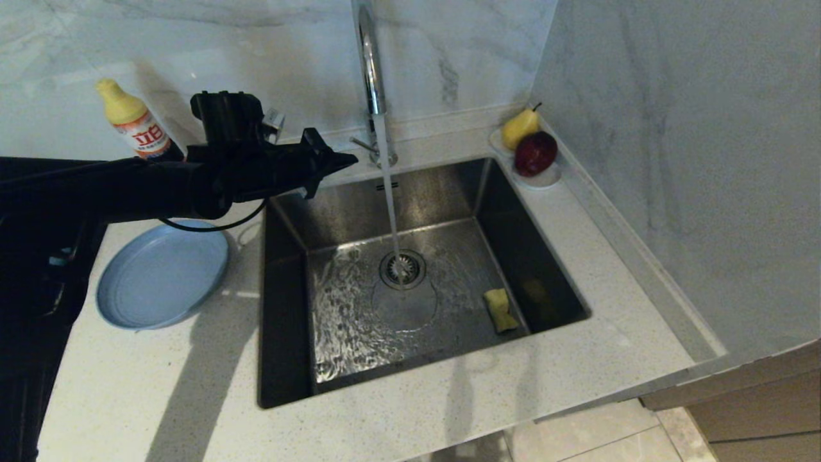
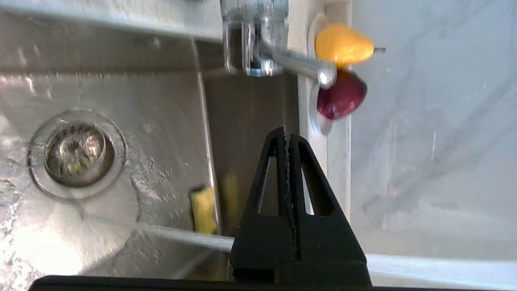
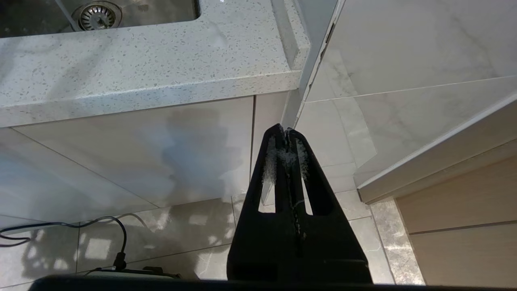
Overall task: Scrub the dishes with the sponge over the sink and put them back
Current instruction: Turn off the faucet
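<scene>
Lengthwise along sink's (image 1: 288, 256) right wall: sponge (image 1: 500, 310).

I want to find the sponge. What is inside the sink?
Inside the sink: the sponge by the right wall, the drain strainer, and water running from the tap. No dishes show there; nothing is covered.

Head cam looks down on sink (image 1: 359, 212); L wrist cam close over it.

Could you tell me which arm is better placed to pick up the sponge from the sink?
Probably the left. Its shut claw hovers at the sink's rear left corner, with the sponge in its view. The right claw hangs shut in front of the counter, facing the cabinet.
</scene>
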Robot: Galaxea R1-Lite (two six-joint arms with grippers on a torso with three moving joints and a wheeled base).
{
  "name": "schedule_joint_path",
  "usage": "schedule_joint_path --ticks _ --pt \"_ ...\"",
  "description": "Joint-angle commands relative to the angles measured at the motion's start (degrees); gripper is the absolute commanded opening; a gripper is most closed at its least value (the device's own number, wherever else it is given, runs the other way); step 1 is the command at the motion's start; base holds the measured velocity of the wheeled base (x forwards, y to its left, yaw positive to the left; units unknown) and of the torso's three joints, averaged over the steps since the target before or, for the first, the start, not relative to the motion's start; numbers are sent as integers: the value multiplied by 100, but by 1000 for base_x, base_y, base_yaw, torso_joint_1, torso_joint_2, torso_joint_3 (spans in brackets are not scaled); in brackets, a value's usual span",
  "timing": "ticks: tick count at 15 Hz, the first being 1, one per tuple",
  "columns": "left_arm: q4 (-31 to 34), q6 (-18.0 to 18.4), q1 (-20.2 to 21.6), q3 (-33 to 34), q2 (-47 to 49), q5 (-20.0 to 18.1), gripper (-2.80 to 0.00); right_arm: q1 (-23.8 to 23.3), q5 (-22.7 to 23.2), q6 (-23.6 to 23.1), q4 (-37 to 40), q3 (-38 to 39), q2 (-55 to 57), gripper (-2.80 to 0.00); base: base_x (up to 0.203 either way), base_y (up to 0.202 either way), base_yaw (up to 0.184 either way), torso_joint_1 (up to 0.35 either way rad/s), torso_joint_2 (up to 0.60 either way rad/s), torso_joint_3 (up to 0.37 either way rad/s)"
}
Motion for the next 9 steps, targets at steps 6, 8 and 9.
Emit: schedule_joint_path --ticks 6,8,9 --pt "-905 -273 2 -22 232 158 -280 -1 2 -1 0 0 -8 -280 0 0 0 0 0 0" --pt "-1032 -336 -10 -22 272 137 -280 4 2 -1 -1 0 -8 -280 0 0 0 0 0 0" --pt "-1085 -336 -43 -22 289 132 -280 4 2 -1 5 0 -8 -280 0 0 0 0 0 0"
